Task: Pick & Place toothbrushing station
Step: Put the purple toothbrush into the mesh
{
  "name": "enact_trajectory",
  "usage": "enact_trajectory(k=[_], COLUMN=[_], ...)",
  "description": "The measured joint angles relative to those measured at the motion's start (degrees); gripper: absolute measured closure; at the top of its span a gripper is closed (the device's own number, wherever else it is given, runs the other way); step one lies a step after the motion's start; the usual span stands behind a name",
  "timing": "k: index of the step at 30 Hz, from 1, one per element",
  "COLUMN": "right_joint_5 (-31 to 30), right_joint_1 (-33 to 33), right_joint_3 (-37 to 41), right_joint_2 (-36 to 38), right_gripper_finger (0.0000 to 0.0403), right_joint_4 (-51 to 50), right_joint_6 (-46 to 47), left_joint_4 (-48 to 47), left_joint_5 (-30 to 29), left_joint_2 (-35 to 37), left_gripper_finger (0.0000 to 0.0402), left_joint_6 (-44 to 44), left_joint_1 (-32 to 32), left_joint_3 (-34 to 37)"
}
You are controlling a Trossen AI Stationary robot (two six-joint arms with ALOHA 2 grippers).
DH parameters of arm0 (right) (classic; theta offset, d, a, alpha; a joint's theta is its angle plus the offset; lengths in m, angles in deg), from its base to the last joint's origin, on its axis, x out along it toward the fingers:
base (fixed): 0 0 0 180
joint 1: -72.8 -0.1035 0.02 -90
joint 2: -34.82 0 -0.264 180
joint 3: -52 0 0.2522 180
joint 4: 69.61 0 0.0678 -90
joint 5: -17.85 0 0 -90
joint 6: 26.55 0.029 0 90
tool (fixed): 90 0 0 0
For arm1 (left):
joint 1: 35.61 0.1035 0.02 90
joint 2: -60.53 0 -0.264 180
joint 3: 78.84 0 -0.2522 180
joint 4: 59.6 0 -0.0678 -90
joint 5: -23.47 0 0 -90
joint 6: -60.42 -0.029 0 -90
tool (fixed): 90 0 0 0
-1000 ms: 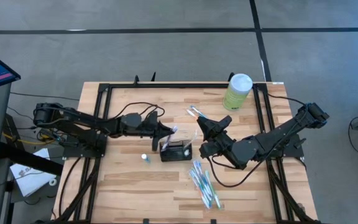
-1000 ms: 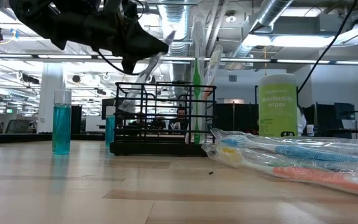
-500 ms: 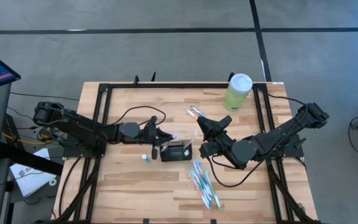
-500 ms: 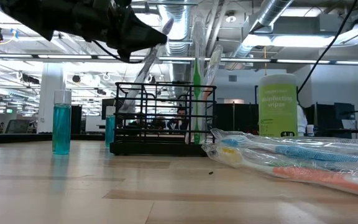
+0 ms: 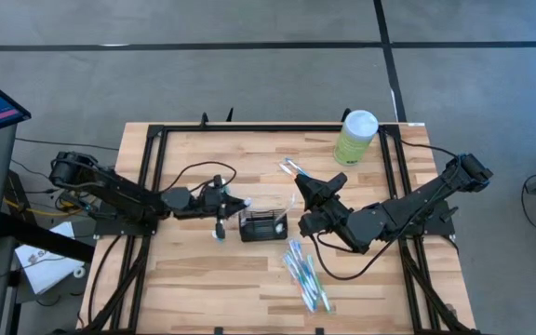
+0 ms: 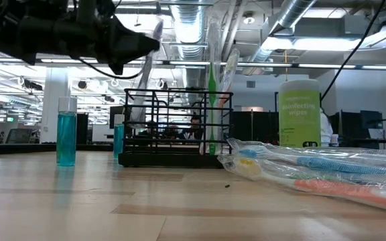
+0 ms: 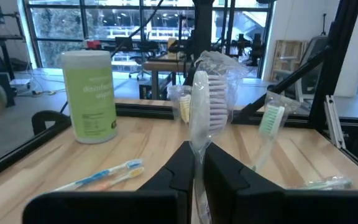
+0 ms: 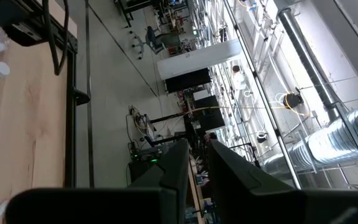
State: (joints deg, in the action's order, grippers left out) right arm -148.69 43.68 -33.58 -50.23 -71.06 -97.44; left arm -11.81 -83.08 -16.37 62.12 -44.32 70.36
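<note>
left gripper: i see the left gripper (image 5: 234,200) just left of the toothbrushing station, above the tabletop (image 5: 194,279), its fingers (image 7: 182,163) clamped on a wrapped toothbrush (image 7: 201,109) whose pale bristled head points up between them.
toothbrushing station: the black wire-mesh toothbrushing station (image 5: 263,226) stands near the middle of the tabletop, between my two arms; from the low view it holds a few wrapped brushes upright, one with a green handle (image 6: 212,107).
right gripper: the right gripper (image 5: 303,184) is raised just right of the station, pointing roughly level above the tabletop; its fingers sit close together with a narrow gap, and i see nothing held in them.
blue bottles: one small bottle of blue liquid (image 6: 66,131) stands on the tabletop left of the station in the low view, a second (image 6: 118,140) just beside the station's left end.
loose toothbrushes: a bundle of wrapped toothbrushes (image 5: 307,275) lies on the wood in front of the station.
wipes canister: a pale-green wipes canister (image 5: 355,138) with a white lid stands at the far right of the tabletop, well apart from the station.
</note>
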Motion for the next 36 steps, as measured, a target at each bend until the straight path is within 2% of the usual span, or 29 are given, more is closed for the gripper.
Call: enact_trajectory(k=[7,23,36], right_joint_5=[0.00,0.01,0.00], right_joint_1=[0.00,0.00,0.02], right_joint_3=[0.00,0.00,0.00], right_joint_2=[0.00,0.00,0.00], right_gripper_finger=[0.0349,0.0349,0.0349], right_joint_4=[0.03,0.04,-0.13], right_joint_6=[-0.01,0.01,1.08], left_joint_4=[1.74,1.54,5.83], left_joint_5=[-0.04,-1.05,-1.57], left_joint_2=[-0.02,-0.99,-7.37], left_gripper_finger=[0.0387,0.0374,0.0368], left_joint_6=[-1.07,-1.24,-1.05], left_joint_1=[-0.48,-0.44,-0.44], left_joint_3=[2.13,2.16,2.16])
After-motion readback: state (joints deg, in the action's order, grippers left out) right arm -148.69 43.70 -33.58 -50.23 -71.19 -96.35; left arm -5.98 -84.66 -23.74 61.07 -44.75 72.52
